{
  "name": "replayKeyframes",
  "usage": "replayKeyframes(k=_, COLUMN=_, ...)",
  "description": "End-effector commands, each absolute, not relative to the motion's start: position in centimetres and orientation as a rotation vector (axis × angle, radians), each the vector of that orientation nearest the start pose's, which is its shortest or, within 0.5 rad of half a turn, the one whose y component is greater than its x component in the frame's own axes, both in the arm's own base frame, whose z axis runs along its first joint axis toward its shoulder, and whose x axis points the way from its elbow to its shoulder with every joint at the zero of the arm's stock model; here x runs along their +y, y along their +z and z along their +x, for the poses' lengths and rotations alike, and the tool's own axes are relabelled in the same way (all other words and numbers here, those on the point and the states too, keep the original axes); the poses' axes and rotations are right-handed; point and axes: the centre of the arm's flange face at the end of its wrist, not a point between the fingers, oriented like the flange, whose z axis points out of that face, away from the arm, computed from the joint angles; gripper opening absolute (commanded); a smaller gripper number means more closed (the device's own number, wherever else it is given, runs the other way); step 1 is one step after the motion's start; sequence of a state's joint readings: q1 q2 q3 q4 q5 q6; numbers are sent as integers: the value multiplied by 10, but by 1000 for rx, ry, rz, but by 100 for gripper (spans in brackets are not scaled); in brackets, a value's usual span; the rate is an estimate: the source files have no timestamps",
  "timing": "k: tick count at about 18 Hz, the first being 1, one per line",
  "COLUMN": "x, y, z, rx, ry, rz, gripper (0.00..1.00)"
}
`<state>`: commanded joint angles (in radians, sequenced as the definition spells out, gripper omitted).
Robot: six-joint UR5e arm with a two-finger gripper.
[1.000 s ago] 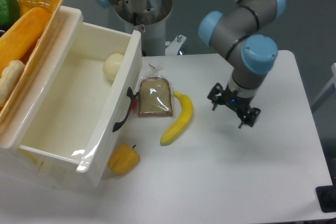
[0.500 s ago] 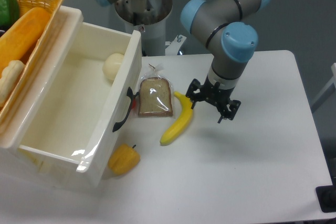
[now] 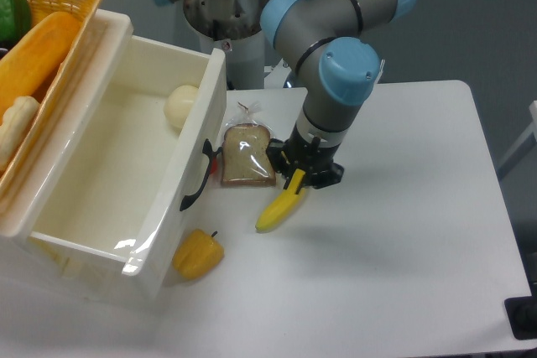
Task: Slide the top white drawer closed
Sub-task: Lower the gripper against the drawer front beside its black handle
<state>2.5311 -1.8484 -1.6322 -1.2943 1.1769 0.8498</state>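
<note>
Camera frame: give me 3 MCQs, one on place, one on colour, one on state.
1. Where is the bread slice?
A. in the basket
B. on the table beside the drawer front
C. inside the drawer

2. What colour is the drawer handle?
A. black
B. red
C. white

3. What state is the top white drawer in?
A. shut
B. removed
C. pulled open

Answers:
1. B, it lies on the table between the handle and the banana.
2. A, the curved grip shows black against the cream panel.
3. C, its inside is exposed, with a pale round item in it.
</note>
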Motion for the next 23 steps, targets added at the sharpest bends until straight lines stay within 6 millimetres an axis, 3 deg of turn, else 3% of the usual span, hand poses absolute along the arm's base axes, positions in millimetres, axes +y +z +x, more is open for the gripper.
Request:
replayKeyframes(k=5, x=478, y=341, z=-356, rx=-185, ry=-633, rz=-2827, gripper=17)
replayKeyframes(k=7, x=483, y=347, z=-357, rx=-201, ry=-693, rz=-2735, gripper=13)
replayKeyframes(k=23, x=485, y=353, z=-344, rx=-223, ry=-785, rz=-2698, gripper=11)
